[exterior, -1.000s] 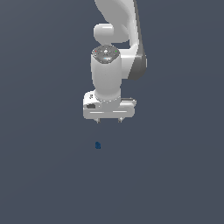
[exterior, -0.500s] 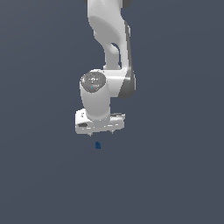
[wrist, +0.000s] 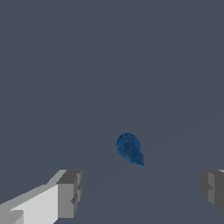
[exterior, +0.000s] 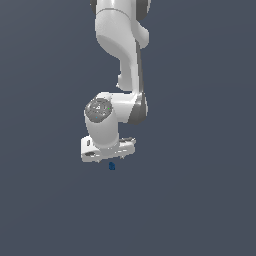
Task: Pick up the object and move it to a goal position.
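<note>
Gripper (exterior: 111, 159) hangs low over the flat grey floor (exterior: 200, 200), jaws spread wide. The small dark blue object (wrist: 129, 149) lies on the floor just ahead of the gap, apart from both fingertips (wrist: 70, 192), nothing held.

You see only a plain, dark slate-grey surface (exterior: 200, 200) spreading beneath and all around the claw (exterior: 109, 159), even in tone, with no markings anywhere on it.

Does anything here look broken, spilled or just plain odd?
Nothing stands out. The tiny dark blue lump lies intact on the plain grey surface, and the white hand hovers just above it with its fingers spread wide, not touching it.
</note>
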